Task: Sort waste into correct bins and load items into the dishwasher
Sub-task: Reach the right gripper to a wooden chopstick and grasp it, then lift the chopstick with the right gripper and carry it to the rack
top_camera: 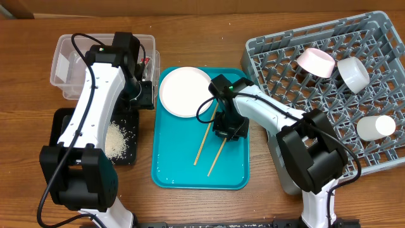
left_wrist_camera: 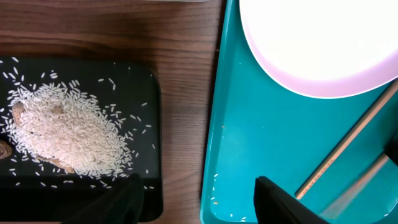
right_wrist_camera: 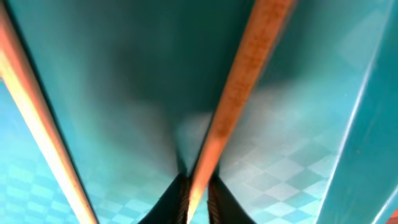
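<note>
Overhead: the right gripper (top_camera: 229, 130) is sitting low on the teal tray (top_camera: 183, 172), over the upper ends of the chopsticks (top_camera: 204, 147), which are lying slanted from 1 to 7 o'clock. The white plate (top_camera: 183, 90) is occupying the tray's 11 o'clock corner. At 3 o'clock the dish rack (top_camera: 272, 76) is already holding a pink bowl (top_camera: 316, 61), a white bowl (top_camera: 353, 73) and a cup (top_camera: 374, 126). The left gripper (top_camera: 145, 96) is hanging at 9 o'clock of the plate, between the clear tub (top_camera: 66, 66) and the black tray (top_camera: 126, 158), where the rice (top_camera: 117, 140) is piled. Left wrist: its jaws are standing released with nothing between them, above the teal tray's edge; it is probably parked clear of the working arm. Right wrist: the fingertips (right_wrist_camera: 177, 202) are clenching one chopstick (right_wrist_camera: 242, 81) near its middle, down against the tray floor. The other chopstick (right_wrist_camera: 37, 124) is lying free at 9 o'clock. Judgement: a thin stick is likely to pivot in so narrow a pinch.
</note>
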Motion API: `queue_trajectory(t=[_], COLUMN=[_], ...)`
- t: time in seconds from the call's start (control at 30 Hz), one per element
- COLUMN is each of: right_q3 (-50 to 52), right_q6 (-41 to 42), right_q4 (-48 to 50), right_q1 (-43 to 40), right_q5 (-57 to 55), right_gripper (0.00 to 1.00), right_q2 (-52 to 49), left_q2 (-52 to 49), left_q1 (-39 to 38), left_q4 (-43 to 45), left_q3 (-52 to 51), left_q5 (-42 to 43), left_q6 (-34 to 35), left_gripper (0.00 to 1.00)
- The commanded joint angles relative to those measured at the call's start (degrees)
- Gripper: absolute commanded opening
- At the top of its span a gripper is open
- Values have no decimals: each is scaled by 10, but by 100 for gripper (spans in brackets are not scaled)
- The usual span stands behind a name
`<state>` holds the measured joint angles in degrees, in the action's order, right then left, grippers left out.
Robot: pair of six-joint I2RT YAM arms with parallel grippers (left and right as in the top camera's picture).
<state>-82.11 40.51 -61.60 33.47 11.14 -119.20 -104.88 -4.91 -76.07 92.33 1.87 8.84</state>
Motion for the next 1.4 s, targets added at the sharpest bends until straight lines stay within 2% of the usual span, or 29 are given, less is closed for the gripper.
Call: queue_trajectory(t=[0.0, 0.2, 0.33, 0.53, 0.8, 1.1, 1.37], right_q3=[17, -4, -49, -159, -311, -301, -219], right_q6=[0, -9, -57, -163, -351, -421, -425], right_q4=[12, 9, -19, -102, -220, -279, -254], right_q1=[3, 2, -3, -34, -136, -215, -221], right_q5=[1, 5, 4, -30, -109, -141, -141], right_gripper=[4, 4, 4, 4, 4, 4, 4], right_q2=[-18, -18, -13, 27, 70, 72, 71], left_q2=[17, 17, 17, 17, 17, 17, 17], left_q1=[-5, -5, -5, -5, -5, -5, -5], left_q4=[-2, -2, -3, -4, -2, -1, -2], left_q3=[-4, -4, -4, -4, -4, -4, -4], left_q5=[-3, -3, -3, -3, -3, -3, -3], left_q6=[2, 2, 2, 2, 2, 2, 4], left_gripper=[59, 59, 59, 59, 59, 59, 59])
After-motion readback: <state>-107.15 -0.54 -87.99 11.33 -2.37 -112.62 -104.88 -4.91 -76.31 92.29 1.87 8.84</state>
